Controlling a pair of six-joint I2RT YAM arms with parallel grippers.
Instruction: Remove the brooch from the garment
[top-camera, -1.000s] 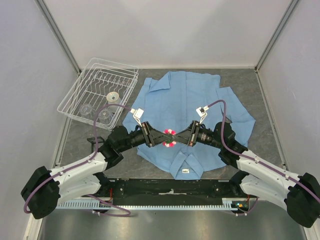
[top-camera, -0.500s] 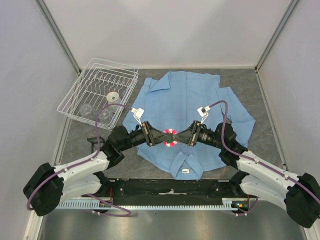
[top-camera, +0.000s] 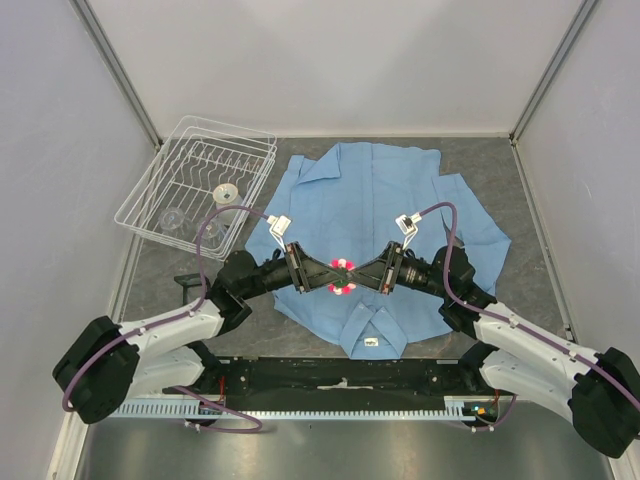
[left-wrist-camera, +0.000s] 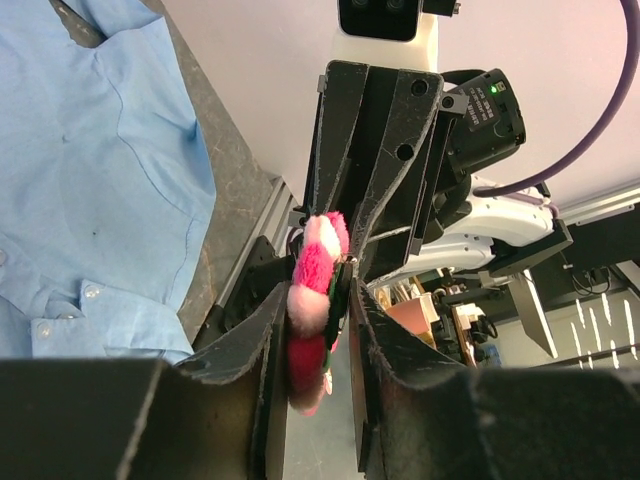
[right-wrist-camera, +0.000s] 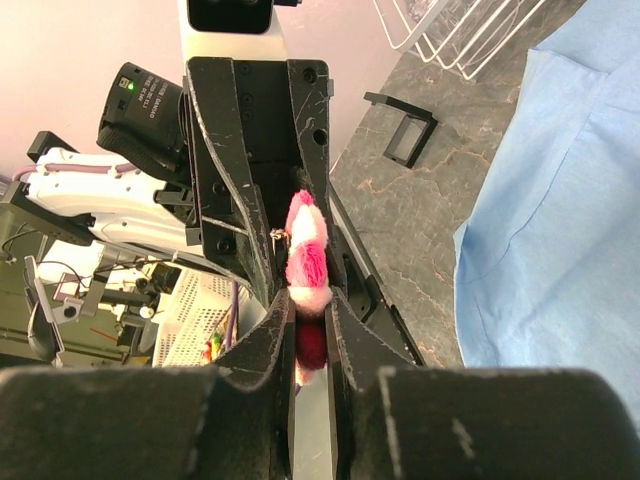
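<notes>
My left claw (top-camera: 327, 274) and my right claw (top-camera: 356, 274) meet tip to tip over the front of the shirt (top-camera: 400, 200), just beyond its collar. Both are clamped on the brooch (top-camera: 341, 287) between them. Each wrist view shows it edge-on, a thin pink and white strip pinched by its flat faces, its long axis running out along my fingers. From above, its petals spread crosswise to the line of my arms. Whether it touches the cloth I cannot tell.
</notes>
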